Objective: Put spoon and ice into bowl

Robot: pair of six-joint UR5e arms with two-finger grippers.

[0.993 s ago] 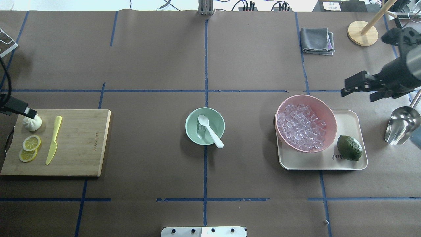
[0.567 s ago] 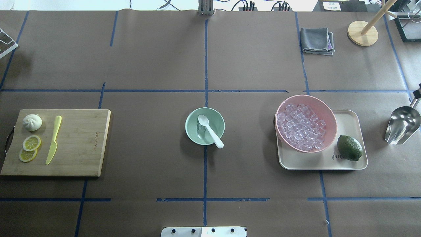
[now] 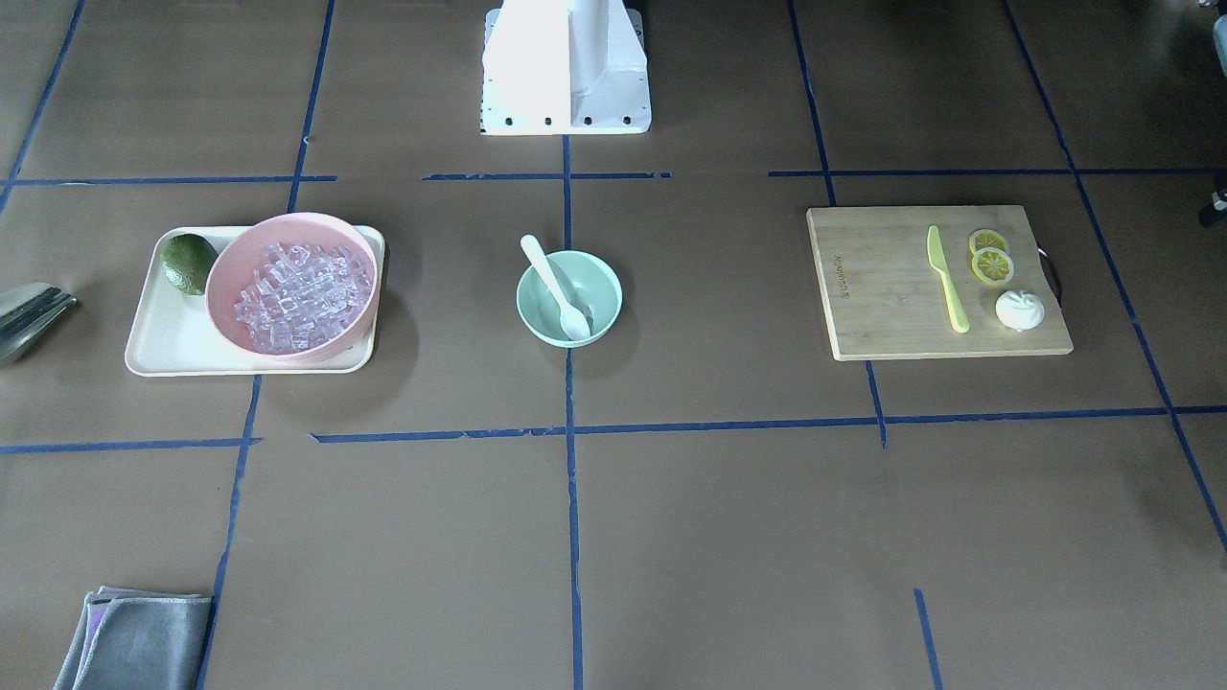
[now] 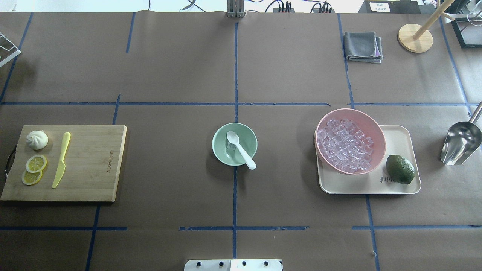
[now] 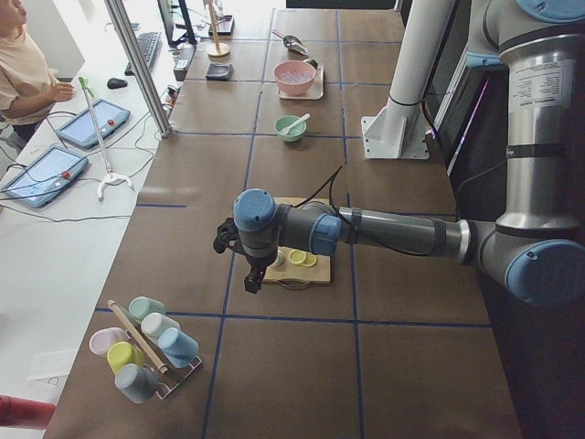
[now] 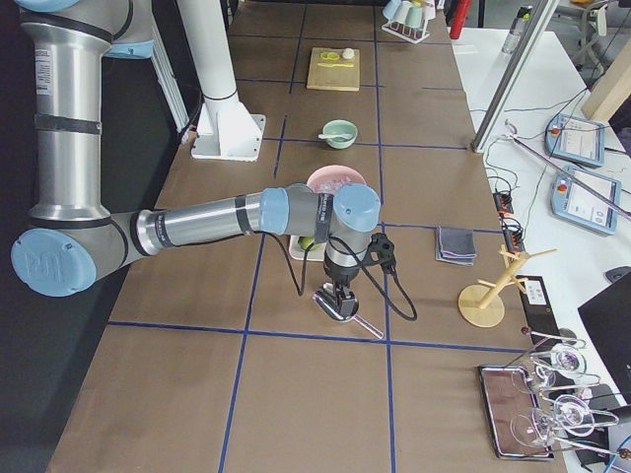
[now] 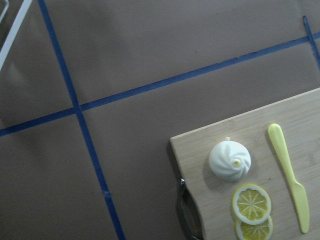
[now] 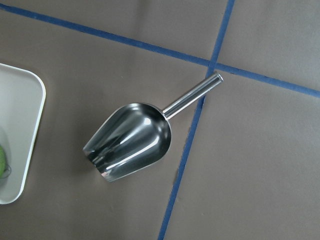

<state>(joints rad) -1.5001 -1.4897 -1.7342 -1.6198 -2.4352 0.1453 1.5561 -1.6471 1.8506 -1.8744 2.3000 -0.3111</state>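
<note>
Now both arms have pulled back, the left hand (image 5: 253, 274) and right hand (image 6: 335, 296) well apart from the bowl (image 4: 217, 145) holding spoon (image 4: 241, 149) and ice (image 4: 229, 150), both empty, though whether they're open or closed is impossible to tell, so the task looks finished.

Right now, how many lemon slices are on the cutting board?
2. Both on the cutting board beside the knife: one slice next to the bun, the other slice partly under it, toward the robot.

My left arm (image 5: 393, 234) stretches over the cutting board (image 5: 322, 273) — lemon slices (image 5: 303, 259) just beside the left gripper (image 5: 252, 278), which is empty, though whether it's open or closed is unreadable. Far down the table (image 5: 274, 169), spoon (image 5: 299, 121) leans in mint-green bowl (image 5: 289, 129).
</note>
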